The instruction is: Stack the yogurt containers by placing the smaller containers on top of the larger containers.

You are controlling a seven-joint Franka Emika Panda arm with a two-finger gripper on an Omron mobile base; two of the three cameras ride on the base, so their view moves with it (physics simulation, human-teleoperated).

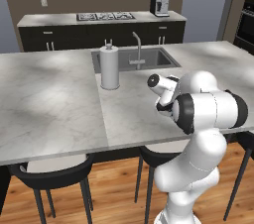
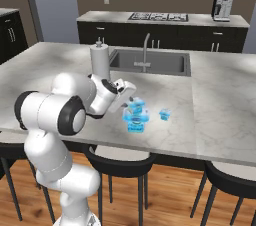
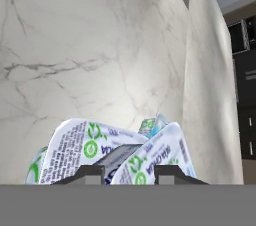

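The larger container, a teal-blue yogurt pack (image 2: pixel 136 124) with whitish lids and green marks (image 3: pixel 75 147), stands on the marble counter near its front edge. My gripper (image 2: pixel 132 106) comes down on it from the left. In the hand view the two dark fingertips (image 3: pixel 90 172) sit right against the lids, and the gripper (image 3: pixel 131 172) holds a smaller container over the big pack. The other smaller container, a small light-blue pack (image 2: pixel 165 114), rests on the counter a short way to the right. It peeks out just beyond the big pack's lids (image 3: pixel 151 125). Whether the big pack is off the counter I cannot tell.
A tall white paper-towel roll (image 2: pixel 99 62) (image 1: pixel 109 68) stands behind the arm beside the sink (image 2: pixel 165 63) with its faucet (image 2: pixel 146 50). Dark stools (image 2: pixel 125 162) stand under the counter's front edge (image 2: pixel 165 152). Bare marble stretches to the right of the packs.
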